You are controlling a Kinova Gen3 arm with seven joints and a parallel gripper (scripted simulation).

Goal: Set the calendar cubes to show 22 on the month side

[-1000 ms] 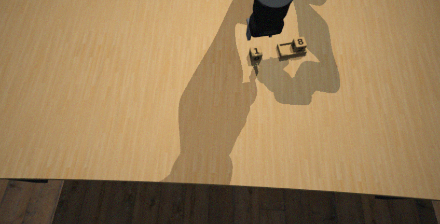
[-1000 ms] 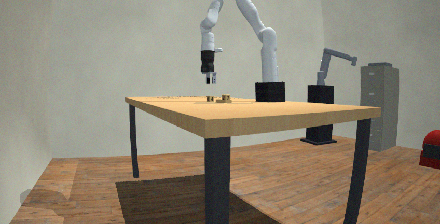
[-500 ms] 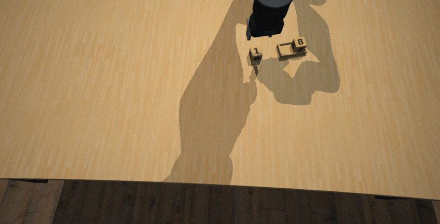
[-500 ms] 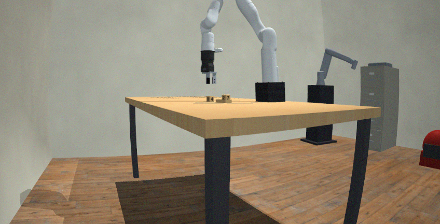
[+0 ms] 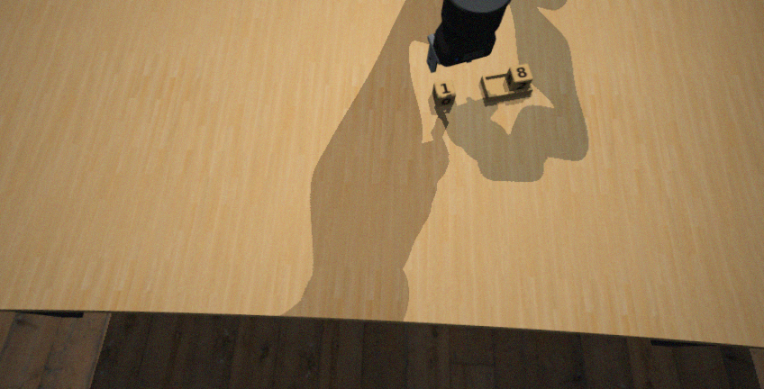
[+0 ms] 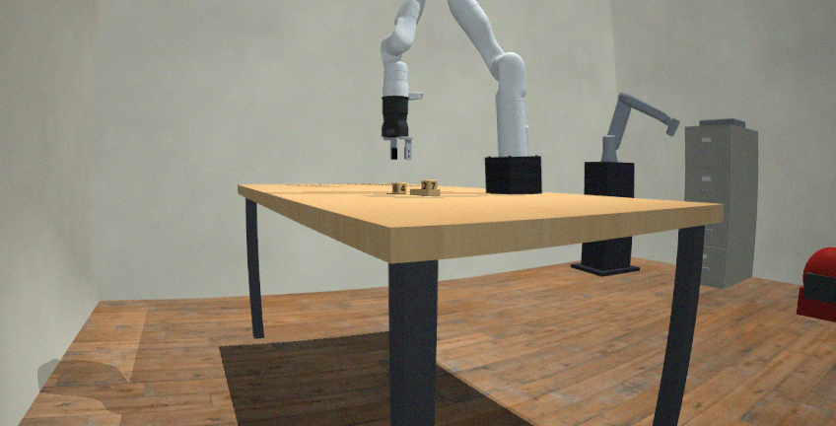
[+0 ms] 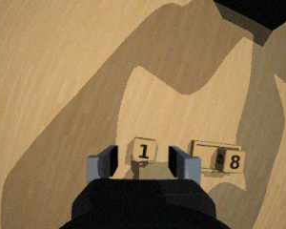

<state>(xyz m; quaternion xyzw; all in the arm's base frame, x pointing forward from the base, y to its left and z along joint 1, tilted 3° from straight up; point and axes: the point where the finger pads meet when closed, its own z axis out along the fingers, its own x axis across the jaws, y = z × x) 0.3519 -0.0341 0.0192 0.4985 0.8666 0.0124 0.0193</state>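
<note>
A small wooden tray (image 5: 498, 88) lies flat on the table. One wooden cube (image 5: 520, 76) stands in its right half with 8 on top; it also shows in the wrist view (image 7: 231, 162). The tray's left half is empty. A second cube (image 5: 443, 93) stands on the table to the left of the tray, apart from it, with 1 on top; it also shows in the wrist view (image 7: 143, 151). In the exterior view the loose cube (image 6: 399, 187) shows a 4 on its side and the tray cube (image 6: 430, 185) shows 2 and 7. My gripper (image 6: 400, 154) hangs open and empty well above the loose cube.
The arm's black base (image 6: 513, 174) stands at the far side of the table. A second arm on a pedestal (image 6: 608, 177) and a grey filing cabinet (image 6: 721, 198) stand off the table to the right.
</note>
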